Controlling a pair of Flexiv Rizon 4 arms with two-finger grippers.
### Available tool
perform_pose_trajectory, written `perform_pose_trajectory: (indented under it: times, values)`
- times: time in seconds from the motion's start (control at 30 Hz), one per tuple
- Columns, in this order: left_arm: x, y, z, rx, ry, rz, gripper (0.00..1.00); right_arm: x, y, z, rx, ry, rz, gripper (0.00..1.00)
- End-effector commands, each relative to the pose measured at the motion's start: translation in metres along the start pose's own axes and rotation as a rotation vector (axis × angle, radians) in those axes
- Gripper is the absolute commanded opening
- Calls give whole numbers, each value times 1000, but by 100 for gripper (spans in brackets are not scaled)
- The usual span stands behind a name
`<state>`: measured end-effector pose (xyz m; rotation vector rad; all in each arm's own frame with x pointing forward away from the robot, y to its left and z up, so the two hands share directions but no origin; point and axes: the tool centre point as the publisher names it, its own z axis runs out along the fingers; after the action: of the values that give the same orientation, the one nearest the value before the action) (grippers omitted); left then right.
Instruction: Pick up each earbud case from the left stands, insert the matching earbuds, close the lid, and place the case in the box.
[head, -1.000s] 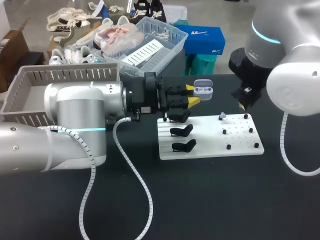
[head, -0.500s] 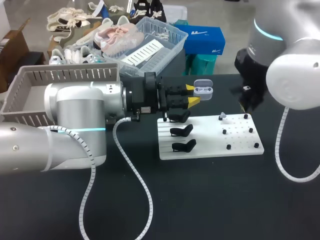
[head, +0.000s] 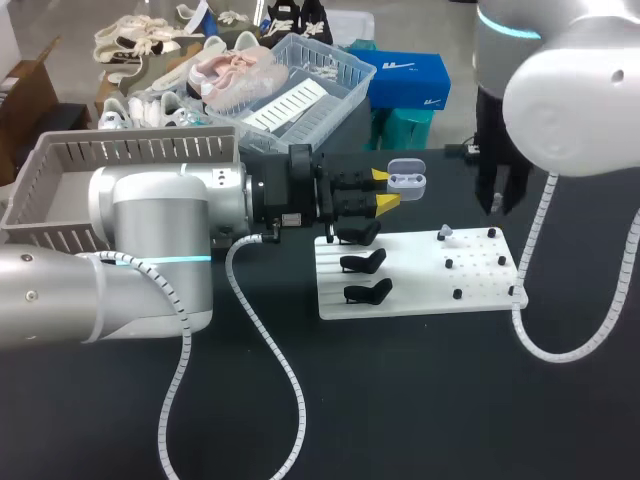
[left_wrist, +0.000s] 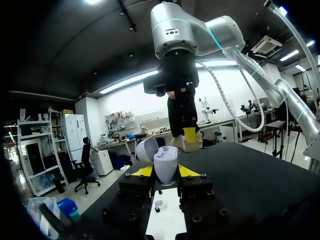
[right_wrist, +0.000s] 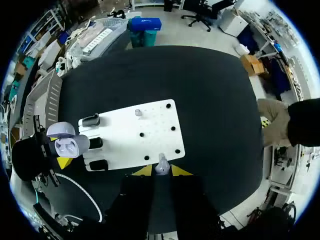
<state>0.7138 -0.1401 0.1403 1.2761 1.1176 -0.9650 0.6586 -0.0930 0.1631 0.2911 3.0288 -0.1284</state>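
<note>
A lavender earbud case (head: 406, 179) with its lid open is held above the table's far middle, my left gripper (head: 384, 190) shut on it. In the left wrist view the case (left_wrist: 165, 164) stands upright between the yellow tips. My right gripper (right_wrist: 161, 170) is shut on a small white earbud (right_wrist: 161, 163); it hangs high over the white board (right_wrist: 131, 134), to the right of the case (right_wrist: 69, 143). A second earbud (head: 445, 232) sits on a peg on the board (head: 420, 285). Three black stands (head: 362, 262) on the board's left side carry no case.
A grey slatted box (head: 60, 170) stands at the table's left, behind my left arm. Small black pegs (head: 458, 294) dot the board's right half. My right arm's white cable (head: 545, 345) loops down beside the board's right edge.
My right arm has swung up and toward the far side, its gripper rising away from the board's right end. The left arm and the case have stayed still.
</note>
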Motion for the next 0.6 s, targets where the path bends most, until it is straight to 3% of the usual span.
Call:
perform_pose_trajectory:
  times: [0.03, 0.33, 0.6]
  values:
    - [0, -1, 0, -4, -1, 2, 0, 5, 6, -15, 56, 32, 281, 0]
    - [0, -1, 0, -4, -1, 2, 0, 3, 20, -33, -4, 22, 463, 0]
    - [0, -1, 0, -4, -1, 2, 0, 0, 35, -47, -73, 10, 548, 0]
